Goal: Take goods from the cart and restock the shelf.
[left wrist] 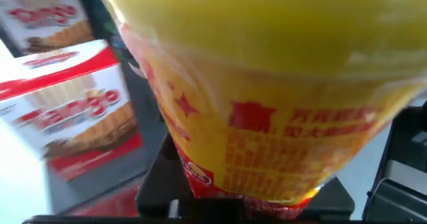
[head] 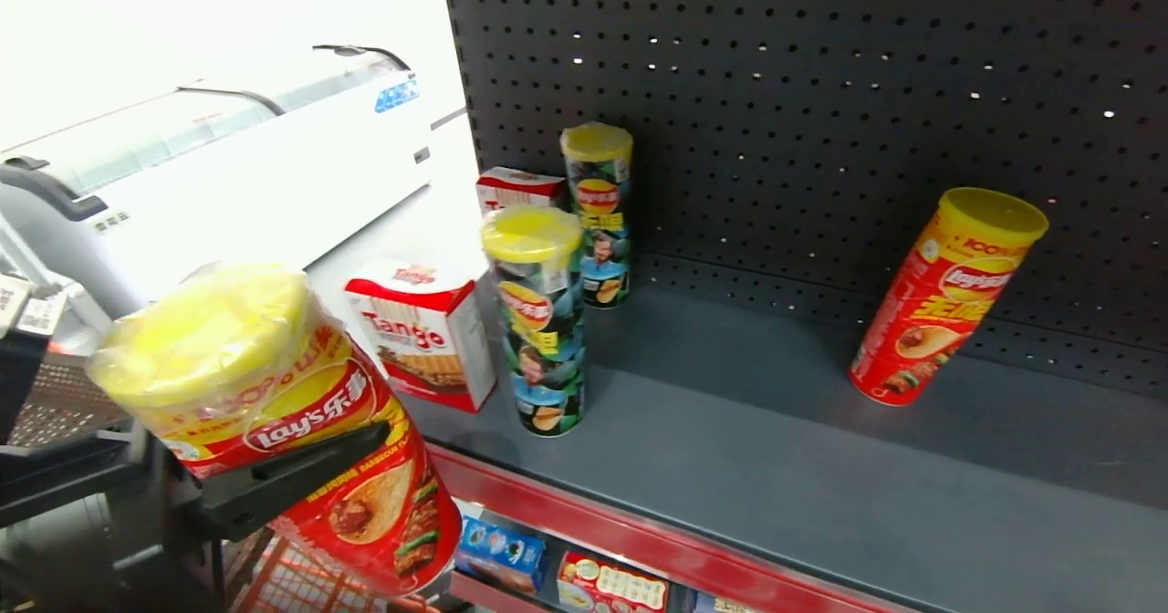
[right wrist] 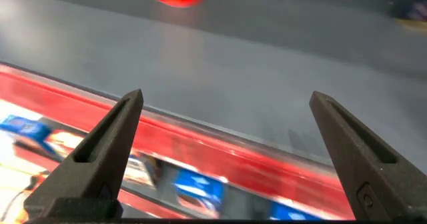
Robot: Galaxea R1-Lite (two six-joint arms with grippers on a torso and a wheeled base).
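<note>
Tilted before the grey metal shelf (head: 776,467), the red cardboard chip canister with yellow plastic lid (head: 301,421) is clamped in the left gripper (head: 297,472). The right gripper (right wrist: 227,104) hangs spread open. The shelf holds two blue canisters (head: 543,339), red-and-white wafer boxes (head: 424,339) and a second red canister (head: 944,298).

The left gripper (head: 287,476) clamps a tilted red can (head: 274,394), yellow lid up. Just beyond it on the shelf (head: 776,467) stands a wafer box (head: 424,335) with a blue can (head: 538,321) beside it. Farther off are a second box (head: 518,189) and a second blue can (head: 599,216). Well off to the gripper's right, another red can (head: 944,298) stands by the pegboard (head: 821,93).
</note>
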